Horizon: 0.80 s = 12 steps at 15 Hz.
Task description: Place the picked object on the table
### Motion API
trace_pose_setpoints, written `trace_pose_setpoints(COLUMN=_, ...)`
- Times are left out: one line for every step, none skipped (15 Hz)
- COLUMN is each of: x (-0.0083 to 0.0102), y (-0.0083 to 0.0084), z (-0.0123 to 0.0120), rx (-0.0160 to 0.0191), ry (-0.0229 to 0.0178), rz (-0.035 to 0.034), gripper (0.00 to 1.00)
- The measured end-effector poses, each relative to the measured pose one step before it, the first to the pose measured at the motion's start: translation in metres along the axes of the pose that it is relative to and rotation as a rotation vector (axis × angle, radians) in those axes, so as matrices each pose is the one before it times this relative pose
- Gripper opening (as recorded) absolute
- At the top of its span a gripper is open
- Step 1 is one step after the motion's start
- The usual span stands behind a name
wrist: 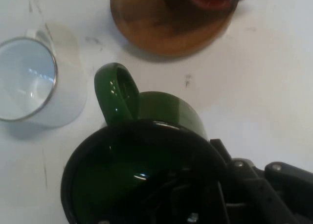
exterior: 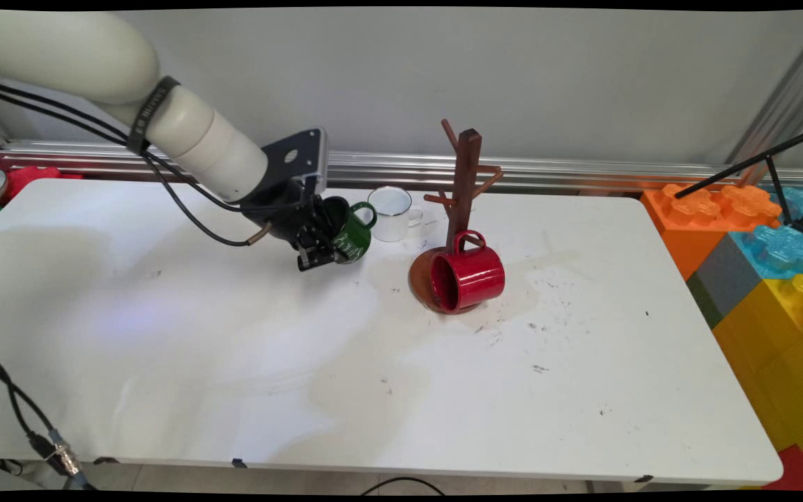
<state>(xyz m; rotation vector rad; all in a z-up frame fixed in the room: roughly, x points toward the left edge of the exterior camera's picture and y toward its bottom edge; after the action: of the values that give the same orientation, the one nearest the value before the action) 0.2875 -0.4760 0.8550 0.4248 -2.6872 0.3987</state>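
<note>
Holding a green mug (exterior: 354, 237) by its rim, the gripper (exterior: 319, 256) is clamped on it, one finger inside the cup, mug tilted and lifted off the table (exterior: 234, 362). Position: toward the tabletop's far edge, roughly mid-width. Hand view shows the mug's dark interior and its handle (wrist: 116, 93) pointing away from the fingers. White enamel mug (exterior: 392, 213) stands upright just beside it, nearer the far edge, not touching. Wooden mug tree (exterior: 463, 188) is to the right; red mug (exterior: 468, 277) hangs on a low peg, mouth facing left, over the tree's round base (wrist: 168, 26). Coloured blocks (exterior: 757, 244) sit past the table's right edge.
</note>
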Motion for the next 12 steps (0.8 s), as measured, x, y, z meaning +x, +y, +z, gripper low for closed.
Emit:
trace_pose_setpoints(x=-0.00065, y=-0.00213, z=0.00461, rx=-0.00139, ry=-0.01528, rz=0.00896, gripper=0.00)
trace_pose_setpoints(x=-0.00046, y=-0.00205, z=0.00461, rx=-0.00192, ry=-0.01431, rz=0.00894, gripper=0.00)
trace_pose_setpoints(x=-0.00029, y=-0.00196, z=0.00477, rx=-0.00232, ry=-0.01392, rz=0.00866, gripper=0.00)
trace_pose_setpoints(x=-0.00013, y=-0.00177, z=0.00465, rx=-0.00269, ry=-0.01306, rz=0.00796, gripper=0.00)
trace_pose_setpoints(x=-0.00015, y=-0.00261, z=0.00642, rx=-0.00385, ry=-0.01732, rz=0.01117, gripper=0.00)
trace_pose_setpoints(x=0.00003, y=-0.00275, z=0.00690, rx=-0.00438, ry=-0.01850, rz=0.01186, gripper=0.00)
trace_pose_setpoints(x=-0.00013, y=-0.00161, z=0.00402, rx=-0.00273, ry=-0.01127, rz=0.00717, gripper=0.00)
trace_pose_setpoints(x=0.00025, y=-0.00120, z=0.00314, rx=-0.00243, ry=-0.00879, rz=0.00560, gripper=0.00)
trace_pose_setpoints(x=0.00038, y=-0.00168, z=0.00405, rx=-0.00310, ry=-0.01164, rz=0.00713, gripper=0.00)
trace_pose_setpoints(x=0.00065, y=-0.00165, z=0.00458, rx=-0.00375, ry=-0.01216, rz=0.00855, gripper=0.00)
trace_pose_setpoints(x=0.00066, y=-0.00146, z=0.00407, rx=-0.00346, ry=-0.01182, rz=0.00861, gripper=0.00)
trace_pose_setpoints(x=0.00066, y=-0.00106, z=0.00289, rx=-0.00206, ry=-0.00843, rz=0.00653, gripper=0.00)
